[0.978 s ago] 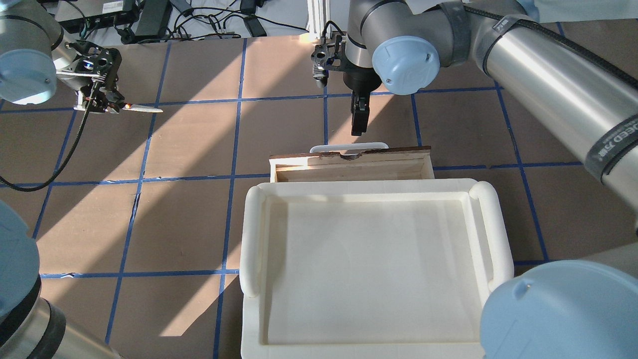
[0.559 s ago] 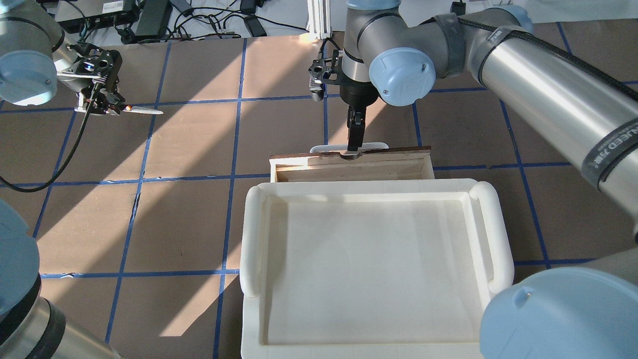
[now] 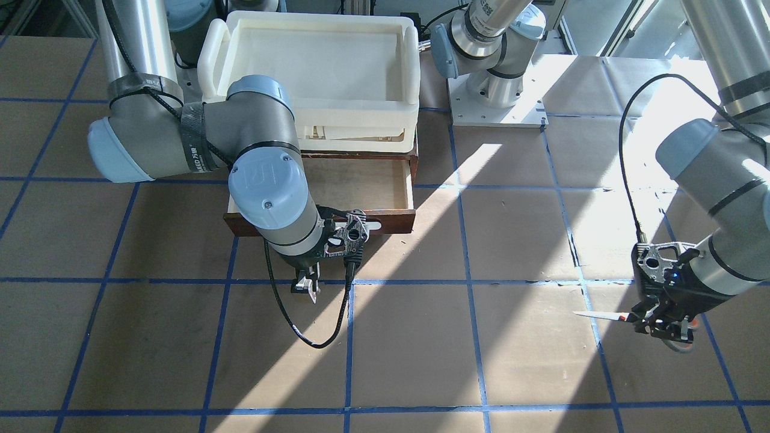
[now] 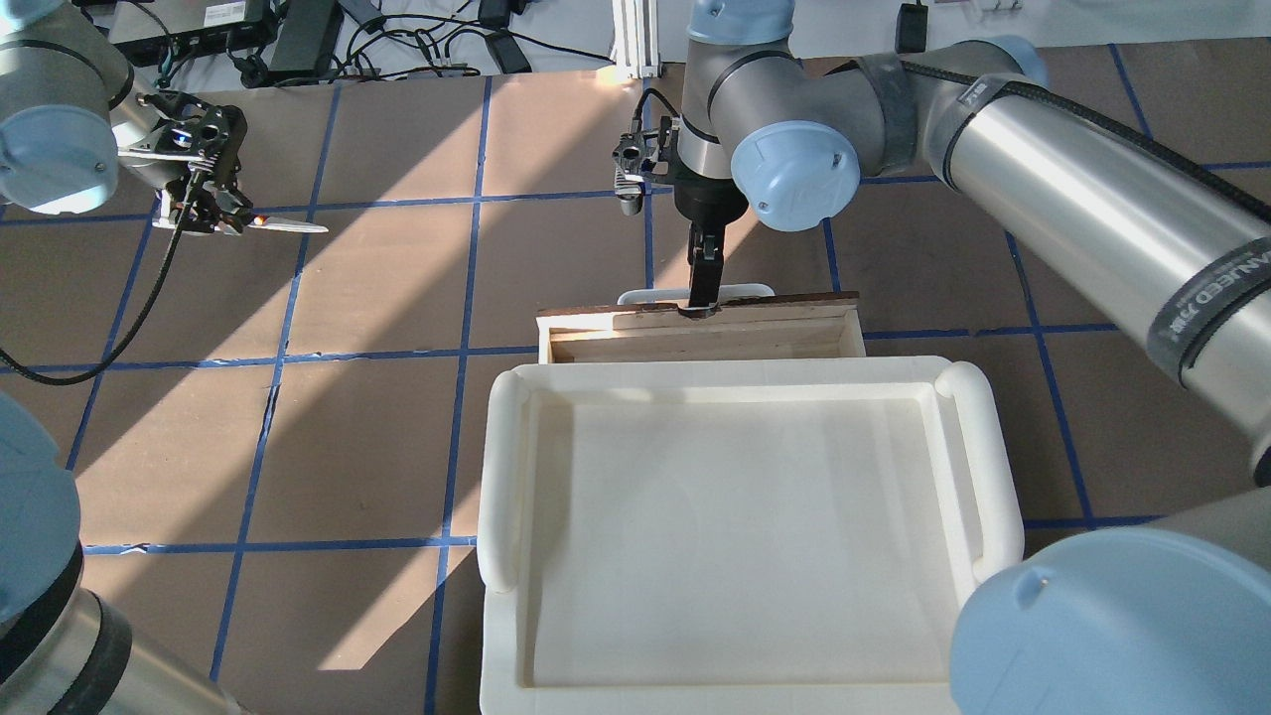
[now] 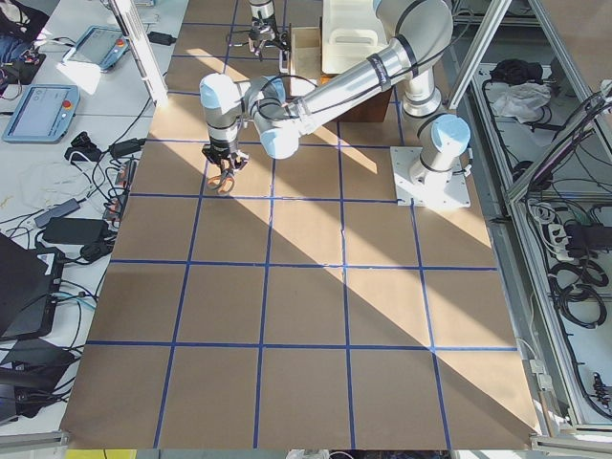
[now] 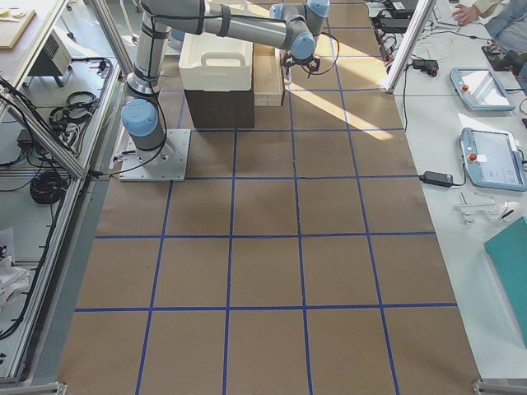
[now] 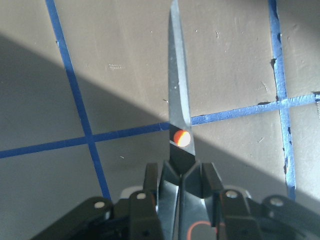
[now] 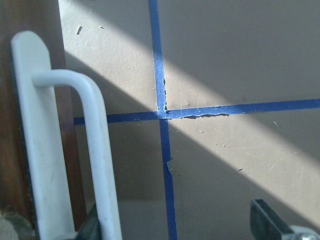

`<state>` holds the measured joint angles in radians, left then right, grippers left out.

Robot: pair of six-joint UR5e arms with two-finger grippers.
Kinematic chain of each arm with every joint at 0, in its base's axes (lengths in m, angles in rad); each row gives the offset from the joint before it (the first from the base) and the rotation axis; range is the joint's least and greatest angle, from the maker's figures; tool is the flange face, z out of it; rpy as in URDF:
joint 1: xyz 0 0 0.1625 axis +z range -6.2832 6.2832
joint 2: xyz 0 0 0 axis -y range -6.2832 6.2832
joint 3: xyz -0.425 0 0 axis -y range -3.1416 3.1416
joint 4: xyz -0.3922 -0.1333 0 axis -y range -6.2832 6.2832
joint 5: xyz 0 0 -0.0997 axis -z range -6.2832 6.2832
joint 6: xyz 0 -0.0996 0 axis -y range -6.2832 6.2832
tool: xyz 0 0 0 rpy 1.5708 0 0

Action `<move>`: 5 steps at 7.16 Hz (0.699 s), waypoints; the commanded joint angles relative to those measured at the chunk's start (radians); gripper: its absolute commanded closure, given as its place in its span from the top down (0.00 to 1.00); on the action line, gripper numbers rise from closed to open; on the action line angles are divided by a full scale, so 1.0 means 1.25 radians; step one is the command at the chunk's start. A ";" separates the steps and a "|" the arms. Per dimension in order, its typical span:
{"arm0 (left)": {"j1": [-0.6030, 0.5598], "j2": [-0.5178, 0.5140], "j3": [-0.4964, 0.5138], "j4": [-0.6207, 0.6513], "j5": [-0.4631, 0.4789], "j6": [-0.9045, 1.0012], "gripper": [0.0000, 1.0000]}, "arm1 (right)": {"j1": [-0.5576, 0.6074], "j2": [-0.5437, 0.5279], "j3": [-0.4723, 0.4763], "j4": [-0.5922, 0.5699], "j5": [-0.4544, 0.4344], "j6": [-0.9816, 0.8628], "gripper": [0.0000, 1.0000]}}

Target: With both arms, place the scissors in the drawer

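Observation:
My left gripper is shut on the handles of the scissors and holds them above the table at the far left, silver blades pointing toward the middle. The left wrist view shows the closed blades sticking out past the fingers. The drawer is partly pulled out from under the white tray, pale wood inside. My right gripper is open and hangs at the drawer's white bar handle. In the right wrist view the handle stands just inside one finger's opposite side, ungripped.
A large white plastic tray sits on top of the cabinet above the drawer. Brown table with blue tape grid. Cables and power bricks lie beyond the far edge. The left arm's cable loops over the table.
My right gripper has moved slightly down and toward the drawer, staying near the white handle. My left gripper with the scissors has barely shifted.

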<state>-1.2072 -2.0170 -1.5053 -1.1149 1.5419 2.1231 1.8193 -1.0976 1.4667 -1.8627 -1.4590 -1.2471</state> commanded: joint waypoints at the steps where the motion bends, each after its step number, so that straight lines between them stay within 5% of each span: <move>1: 0.000 -0.004 0.000 0.001 0.000 0.000 0.00 | 0.000 0.008 -0.008 -0.019 0.000 -0.001 1.00; 5: 0.000 -0.010 -0.001 0.000 -0.001 0.000 0.00 | -0.014 0.019 -0.036 -0.021 0.000 -0.031 1.00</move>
<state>-1.2073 -2.0272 -1.5055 -1.1141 1.5404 2.1230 1.8051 -1.0821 1.4286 -1.8881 -1.4588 -1.2794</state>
